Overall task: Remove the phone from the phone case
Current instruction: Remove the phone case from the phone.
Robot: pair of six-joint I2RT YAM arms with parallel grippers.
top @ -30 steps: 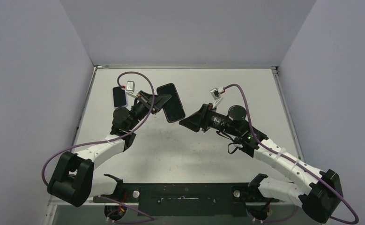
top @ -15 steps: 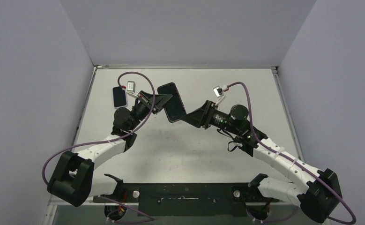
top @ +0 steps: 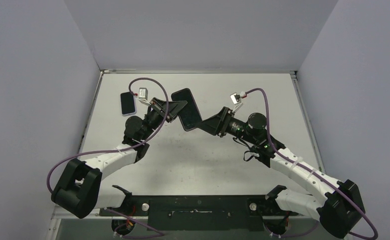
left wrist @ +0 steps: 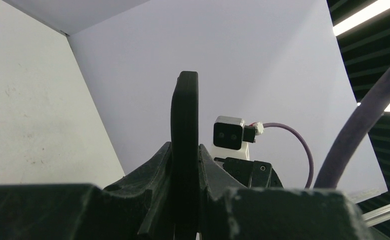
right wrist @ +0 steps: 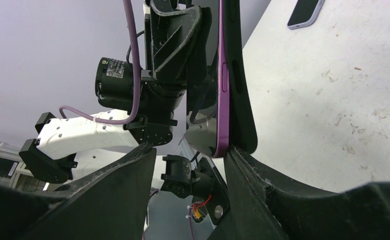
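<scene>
A phone with a purple edge [right wrist: 224,90] sits in a black case [right wrist: 242,75] and is held in the air over the table, its dark face up in the top view [top: 187,109]. My left gripper [top: 170,109] is shut on its left side; in the left wrist view the case [left wrist: 184,115] stands edge-on between the fingers [left wrist: 155,170]. My right gripper [top: 206,125] is open at the phone's near right corner. In the right wrist view that corner rests against the right finger [right wrist: 263,185], with the left finger [right wrist: 107,190] well apart.
A second dark phone with a pale edge [top: 127,103] lies flat on the table at the back left, also seen in the right wrist view [right wrist: 305,12]. The grey walls enclose the white table [top: 192,160] on three sides.
My right gripper has narrowed a little at the phone's corner, still open. My left gripper has shifted the held phone slightly up and to the right.
</scene>
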